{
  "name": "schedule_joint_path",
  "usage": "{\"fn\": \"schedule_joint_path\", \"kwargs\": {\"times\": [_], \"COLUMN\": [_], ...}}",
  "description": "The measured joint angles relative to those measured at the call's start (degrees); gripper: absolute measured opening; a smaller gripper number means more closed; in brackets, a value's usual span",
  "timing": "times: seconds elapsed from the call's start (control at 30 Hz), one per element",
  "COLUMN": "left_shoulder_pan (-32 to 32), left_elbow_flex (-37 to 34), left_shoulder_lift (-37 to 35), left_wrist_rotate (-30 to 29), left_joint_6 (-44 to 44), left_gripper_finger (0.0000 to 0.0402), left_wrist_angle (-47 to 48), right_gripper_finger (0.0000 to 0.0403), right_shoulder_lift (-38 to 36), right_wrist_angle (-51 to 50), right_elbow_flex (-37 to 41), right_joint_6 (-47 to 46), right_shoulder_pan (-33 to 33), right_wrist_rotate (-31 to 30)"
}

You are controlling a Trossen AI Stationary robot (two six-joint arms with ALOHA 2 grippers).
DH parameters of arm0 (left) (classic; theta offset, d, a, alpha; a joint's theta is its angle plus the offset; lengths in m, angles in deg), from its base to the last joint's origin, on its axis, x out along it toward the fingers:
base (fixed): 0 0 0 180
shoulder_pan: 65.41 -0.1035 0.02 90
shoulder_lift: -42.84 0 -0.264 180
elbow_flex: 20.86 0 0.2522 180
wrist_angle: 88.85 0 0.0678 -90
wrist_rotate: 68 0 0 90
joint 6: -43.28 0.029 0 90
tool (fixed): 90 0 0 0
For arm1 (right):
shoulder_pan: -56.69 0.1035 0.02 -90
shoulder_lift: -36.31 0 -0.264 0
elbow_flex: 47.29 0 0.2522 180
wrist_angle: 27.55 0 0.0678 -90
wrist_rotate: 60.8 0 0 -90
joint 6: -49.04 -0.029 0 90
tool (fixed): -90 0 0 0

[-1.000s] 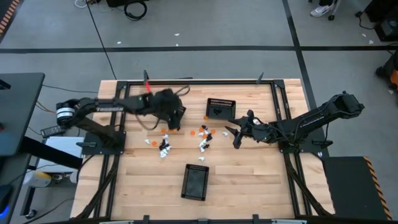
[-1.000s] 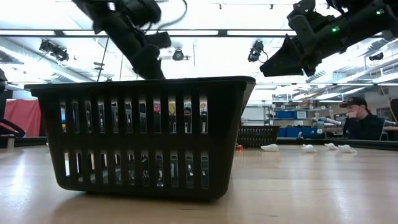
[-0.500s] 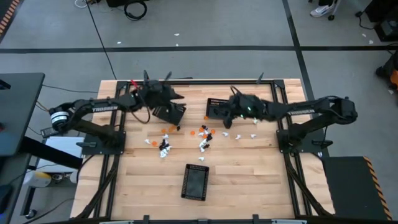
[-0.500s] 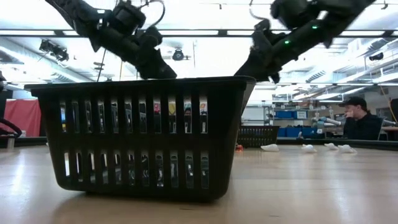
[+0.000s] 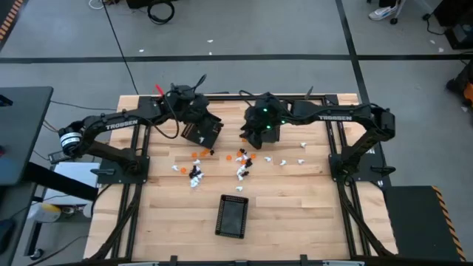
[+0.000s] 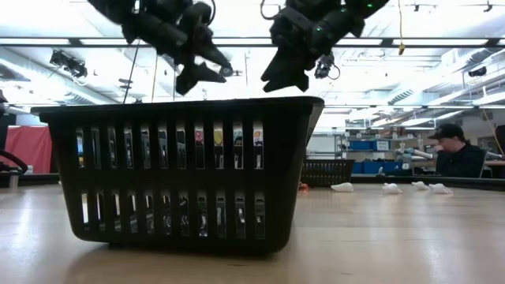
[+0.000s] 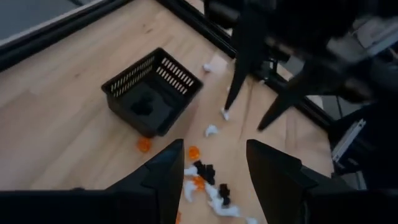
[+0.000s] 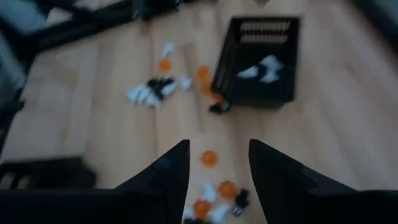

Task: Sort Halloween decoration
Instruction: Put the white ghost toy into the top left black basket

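The Halloween decoration [image 5: 222, 164] is found scattered mid-table [image 5: 295, 207], between the baskets [image 5: 232, 216]. The left claw [image 7: 208, 165] and right claw [image 8: 214, 163] are held above it, both spread and empty.

Overhead looks straight down; low view level; wrists share trinkets [image 7: 208, 177].

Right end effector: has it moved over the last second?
Yes. In the high view the right end effector has swung left from the table's right side to over the far basket.
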Motion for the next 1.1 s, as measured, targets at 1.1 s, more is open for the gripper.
{"fn": "schedule_joint_path", "kwargs": {"times": [1.1], "left_shoulder_pan": [3.36], "left_elbow_flex": [9.45], "left_shoulder_lift": [-6.0], "left_wrist_rotate": [-2.45], "left_joint_6": [3.32], "left_gripper_finger": [0.0182], "left_wrist_angle": [11.82], "right_gripper_finger": [0.017], "right_shoulder_lift": [-2.25], "right_wrist_angle": [-25.39], "right_elbow_flex": [18.9], "right_joint_6": [-22.47], "right_shoulder_pan": [1.25], "right_wrist_rotate": [-8.19]}}
